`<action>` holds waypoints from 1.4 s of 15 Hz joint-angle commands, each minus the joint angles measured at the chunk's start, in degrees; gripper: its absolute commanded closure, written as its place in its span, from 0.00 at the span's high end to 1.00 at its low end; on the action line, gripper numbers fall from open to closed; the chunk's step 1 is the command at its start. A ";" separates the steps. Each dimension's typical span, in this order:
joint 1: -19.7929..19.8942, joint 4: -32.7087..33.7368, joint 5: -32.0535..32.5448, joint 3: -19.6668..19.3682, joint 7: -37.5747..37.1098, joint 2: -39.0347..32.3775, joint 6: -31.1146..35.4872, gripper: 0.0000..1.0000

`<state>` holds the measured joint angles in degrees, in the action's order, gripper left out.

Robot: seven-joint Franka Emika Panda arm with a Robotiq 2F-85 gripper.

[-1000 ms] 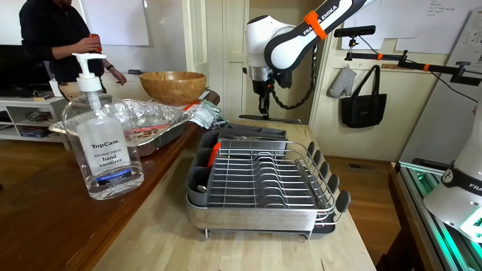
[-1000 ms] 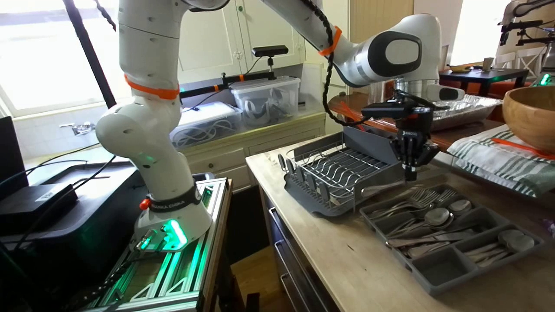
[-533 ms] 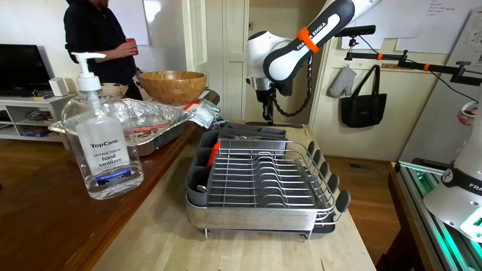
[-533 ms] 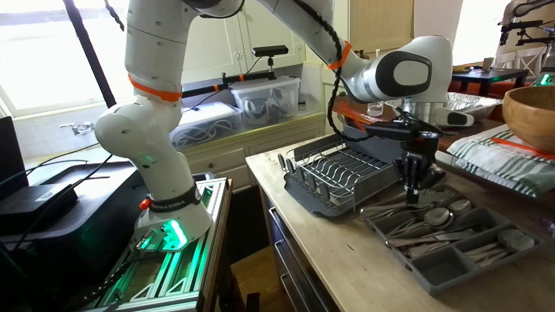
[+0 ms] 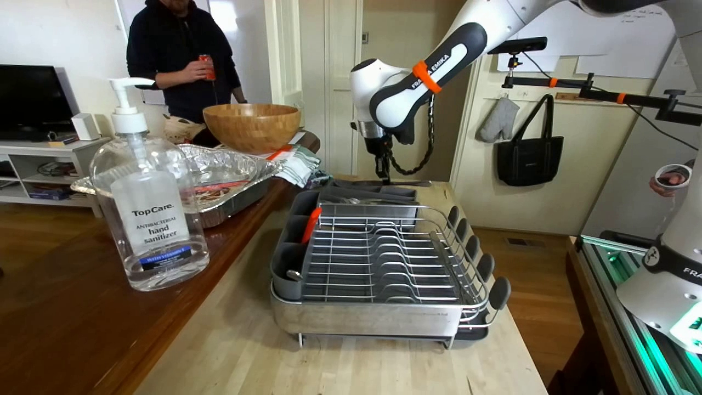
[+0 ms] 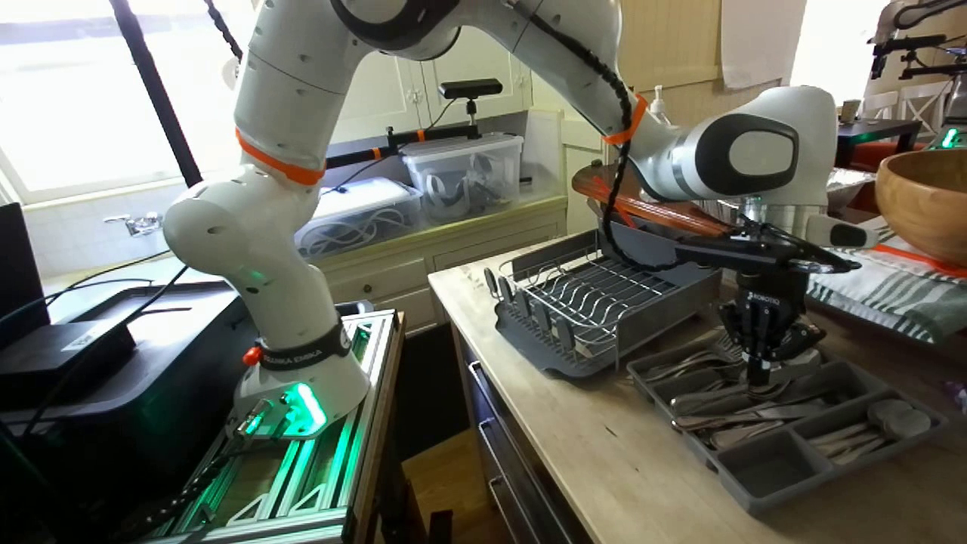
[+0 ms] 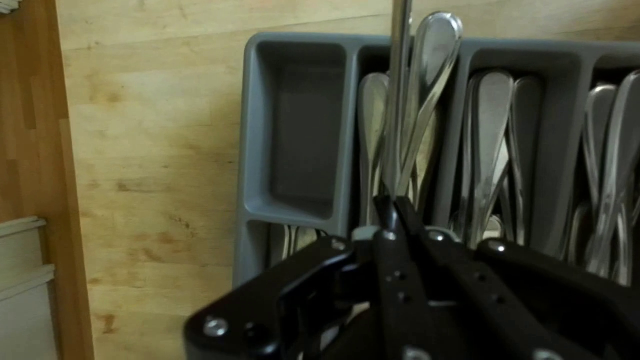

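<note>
Now, gripper [image 7: 393, 202]: clenched on a slim metal utensil [image 7: 399, 75]; over the last second it has come lower and moved away from the dish rack [image 5: 367, 318].
Metal utensil: long, polished, edge-on in the wrist view, perhaps a knife. It lies above the cutlery tray [image 7: 300, 38], lined up in that view with the compartment beside the short corner one; by my reading, most of the carrying is done and the release is not.
Cutlery tray: matte gray plastic with rounded dividers; the cutlery handles [image 7: 493, 100] in it are smooth, glossy paddles. Whether the held piece touches any of them, I cannot tell.
Counter [image 7: 150, 150]: pale wood, grain showing, a few darker stains.
Dish rack: brushed steel band, curved wire tines, gray caddy.
Towel [image 6: 884, 306]: soft cloth, green and white stripes.
Bowl [image 5: 252, 129]: round, honey-coloured wood.
Foil tray [image 5: 241, 206]: crinkled, shiny.
Sanitizer bottle [image 5: 153, 219]: clear plastic, white pump.
Person [image 5: 181, 44]: dark top, holding a red can [image 5: 207, 67].
</note>
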<state>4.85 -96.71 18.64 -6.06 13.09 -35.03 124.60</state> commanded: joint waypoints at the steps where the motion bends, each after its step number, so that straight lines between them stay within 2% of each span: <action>1: 0.98 7.13 -0.19 0.56 3.63 -5.96 -3.84 0.01; 5: 1.20 11.46 -0.10 0.29 4.54 -9.60 -5.69 0.01; 12: 0.24 19.40 -0.54 -0.17 1.49 -13.90 -11.11 0.01; 18: -0.69 22.36 -1.24 0.46 -1.23 -15.82 -15.06 0.01; 19: -0.67 22.68 -1.56 0.58 -1.66 -16.09 -15.27 0.05; 20: -0.59 23.07 -1.91 0.63 -2.02 -16.46 -15.52 0.29; 21: -0.53 23.24 -2.13 0.68 -2.32 -16.68 -15.64 0.30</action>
<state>4.15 -76.65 18.00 -5.56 11.94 -49.54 111.66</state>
